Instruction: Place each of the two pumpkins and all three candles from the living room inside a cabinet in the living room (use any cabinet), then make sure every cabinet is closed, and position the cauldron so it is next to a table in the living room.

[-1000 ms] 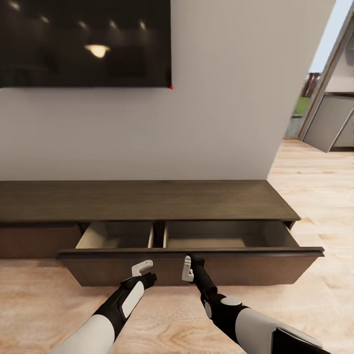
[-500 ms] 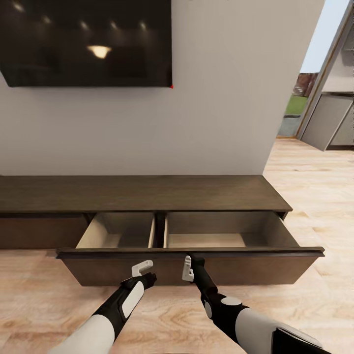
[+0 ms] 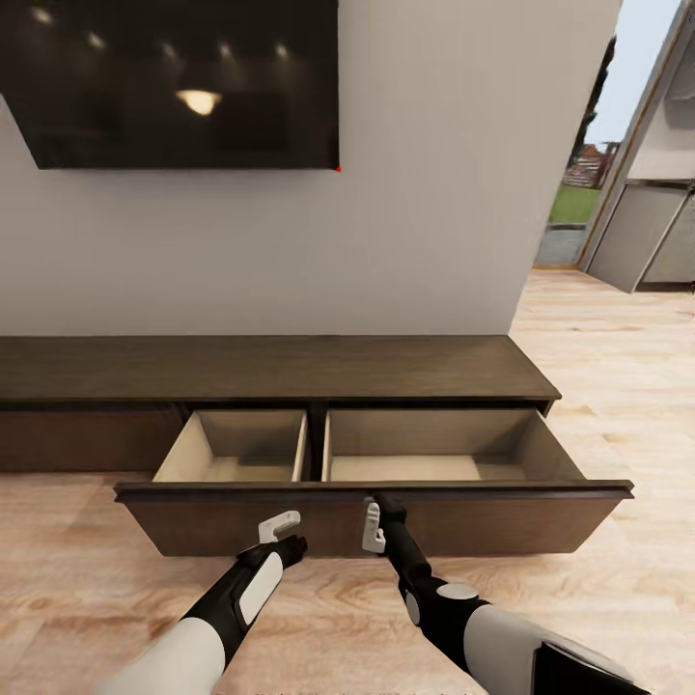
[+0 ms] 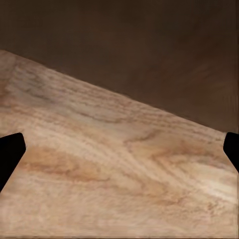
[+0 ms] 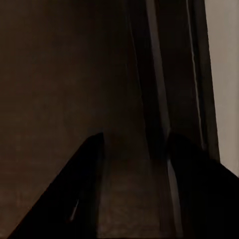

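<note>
Head view: long, low dark-brown wood cabinet under the wall-mounted black TV, against a grey wall. Its wide drawer stands pulled out over the light wood plank floor. Two pale beige compartments show inside, left and right; both look bare.

Right gripper: raised at the top edge of the drawer front, near its middle, touching or just beside it. Right wrist view is dark; two fingers show with a gap between them, nothing visibly between. Whether they pinch the front edge, cannot tell.

Left gripper: in front of the drawer front, lower down, apart from the rim. Left wrist view has fingertips at opposite picture edges, so spread wide, holding nothing; floor and dark drawer front ahead.

Progress, judged: cabinet open and ready, nothing stowed. Remaining: both pumpkins, three candles, closing the cabinets, cauldron beside a table. Essentially the whole task is outstanding.
</note>
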Available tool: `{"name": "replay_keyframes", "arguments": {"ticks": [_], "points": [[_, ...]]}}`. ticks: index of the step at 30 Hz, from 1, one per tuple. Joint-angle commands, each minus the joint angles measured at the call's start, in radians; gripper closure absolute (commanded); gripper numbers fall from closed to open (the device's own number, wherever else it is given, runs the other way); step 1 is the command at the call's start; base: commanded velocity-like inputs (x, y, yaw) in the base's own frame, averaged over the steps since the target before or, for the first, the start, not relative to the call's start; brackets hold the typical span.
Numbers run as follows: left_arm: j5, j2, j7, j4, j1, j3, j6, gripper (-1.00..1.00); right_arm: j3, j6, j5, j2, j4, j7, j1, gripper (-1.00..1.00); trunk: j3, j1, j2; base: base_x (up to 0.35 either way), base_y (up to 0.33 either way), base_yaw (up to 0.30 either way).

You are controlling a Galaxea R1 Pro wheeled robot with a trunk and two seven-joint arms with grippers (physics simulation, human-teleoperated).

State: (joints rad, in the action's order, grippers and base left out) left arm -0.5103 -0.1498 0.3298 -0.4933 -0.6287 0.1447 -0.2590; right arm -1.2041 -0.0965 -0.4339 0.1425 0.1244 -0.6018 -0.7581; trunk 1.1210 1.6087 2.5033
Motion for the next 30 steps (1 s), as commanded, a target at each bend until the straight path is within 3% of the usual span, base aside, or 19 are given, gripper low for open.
{"name": "replay_keyframes", "arguments": {"ticks": [1, 18, 30], "points": [[-0.010, 0.001, 0.009, -0.002, 0.000, 0.007, -0.003, -1.00, 0.011, -0.005, 0.006, 0.000, -0.042, 0.002, 0.002, -1.00, 0.001, -0.002, 0.000, -0.172, 0.000, 0.000], [-0.010, 0.001, 0.009, -0.002, 0.000, 0.007, -0.003, -1.00, 0.011, -0.005, 0.007, 0.000, -0.043, 0.002, 0.002, -1.00, 0.001, -0.002, 0.000, -0.161, 0.000, 0.000], [-0.010, 0.001, 0.009, -0.002, 0.000, 0.007, -0.003, -1.00, 0.011, -0.008, 0.008, 0.000, -0.043, 0.006, 0.002, -1.00, 0.001, -0.002, 0.000, -0.030, 0.000, 0.000]]}}
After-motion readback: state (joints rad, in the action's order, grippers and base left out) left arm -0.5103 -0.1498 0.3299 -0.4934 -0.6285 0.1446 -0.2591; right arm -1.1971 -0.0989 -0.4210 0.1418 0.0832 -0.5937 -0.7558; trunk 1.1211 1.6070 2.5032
